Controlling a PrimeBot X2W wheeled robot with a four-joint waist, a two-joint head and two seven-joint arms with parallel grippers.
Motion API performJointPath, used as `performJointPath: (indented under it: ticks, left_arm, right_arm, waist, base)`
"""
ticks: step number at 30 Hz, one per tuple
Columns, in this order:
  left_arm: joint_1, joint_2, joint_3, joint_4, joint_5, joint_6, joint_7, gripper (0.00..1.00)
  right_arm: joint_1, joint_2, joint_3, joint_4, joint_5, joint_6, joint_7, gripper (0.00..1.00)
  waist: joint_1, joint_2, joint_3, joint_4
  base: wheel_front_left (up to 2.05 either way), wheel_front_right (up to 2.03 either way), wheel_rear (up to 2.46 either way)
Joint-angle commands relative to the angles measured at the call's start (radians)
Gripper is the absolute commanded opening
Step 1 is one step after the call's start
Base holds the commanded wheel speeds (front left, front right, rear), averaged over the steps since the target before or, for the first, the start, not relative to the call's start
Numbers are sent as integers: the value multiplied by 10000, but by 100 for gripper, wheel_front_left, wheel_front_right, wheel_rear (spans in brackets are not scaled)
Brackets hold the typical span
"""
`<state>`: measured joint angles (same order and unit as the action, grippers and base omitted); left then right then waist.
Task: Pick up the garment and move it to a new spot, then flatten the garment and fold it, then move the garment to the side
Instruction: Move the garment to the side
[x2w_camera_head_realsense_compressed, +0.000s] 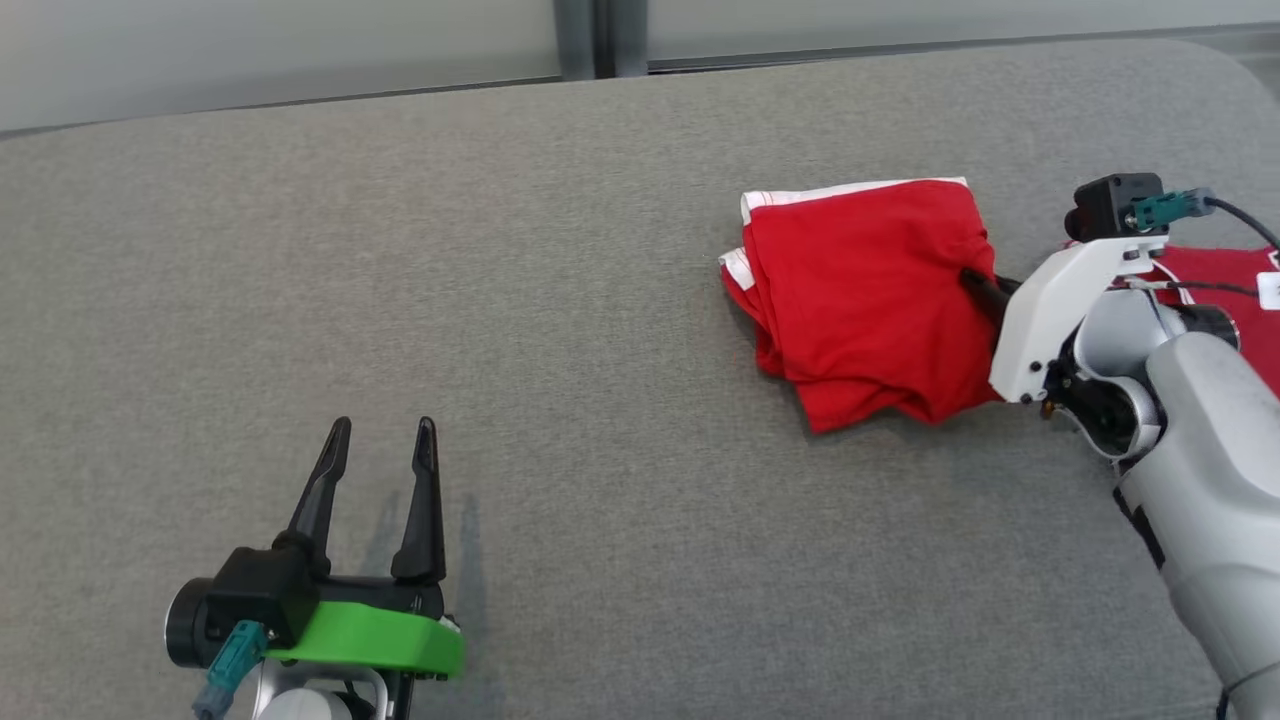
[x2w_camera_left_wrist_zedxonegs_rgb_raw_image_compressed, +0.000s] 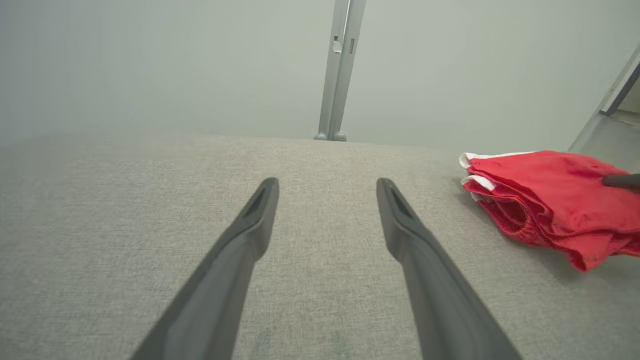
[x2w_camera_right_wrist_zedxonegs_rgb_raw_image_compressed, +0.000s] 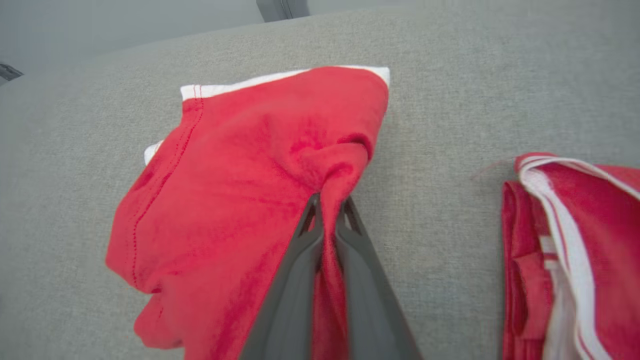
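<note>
The right gripper (x2w_camera_right_wrist_zedxonegs_rgb_raw_image_compressed: 327, 210) is pinching the right edge of the folded red garment (x2w_camera_head_realsense_compressed: 860, 290), jaws pressed on the cloth. The garment is lying right of centre on the desk (x2w_camera_head_realsense_compressed: 560, 330). The left gripper (x2w_camera_head_realsense_compressed: 385, 430) is hovering near left, jaws spread. A second garment (x2w_camera_right_wrist_zedxonegs_rgb_raw_image_compressed: 575, 250) is lying farther right.

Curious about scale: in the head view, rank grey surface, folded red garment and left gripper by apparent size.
1. grey surface
2. folded red garment and left gripper look alike; the gripper sits nearer the camera, so unranked.
</note>
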<state>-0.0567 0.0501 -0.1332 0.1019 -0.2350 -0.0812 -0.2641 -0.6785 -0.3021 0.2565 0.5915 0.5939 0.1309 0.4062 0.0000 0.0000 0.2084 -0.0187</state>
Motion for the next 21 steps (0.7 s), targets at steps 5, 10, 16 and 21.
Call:
performJointPath:
  ticks: [5,10,16,21]
  left_arm:
    - [-281,22,-85,-230,121,-85,3,100]
    - [-446,26,-81,-359,185,-77,3,100]
    - [-359,28,-8,-476,203,-80,3,100]
    - [-268,28,73,-538,274,-112,3,100]
  right_arm:
    - [-214,-962,168,-1159,-28,-6,937,0]
    - [-392,-1519,-98,-2035,-81,-6,1931,0]
    - [-59,-1990,-541,-2789,53,-5,2903,0]
    - [285,-2463,-1195,-3077,-167,-6,3625,0]
  waist:
    - [0,0,493,-1615]
    - [0,0,681,-1927]
    - [0,0,778,-1912]
    - [0,0,903,-1751]
  base:
    - [0,0,0]
    - [0,0,0]
    - [0,0,0]
    - [0,0,0]
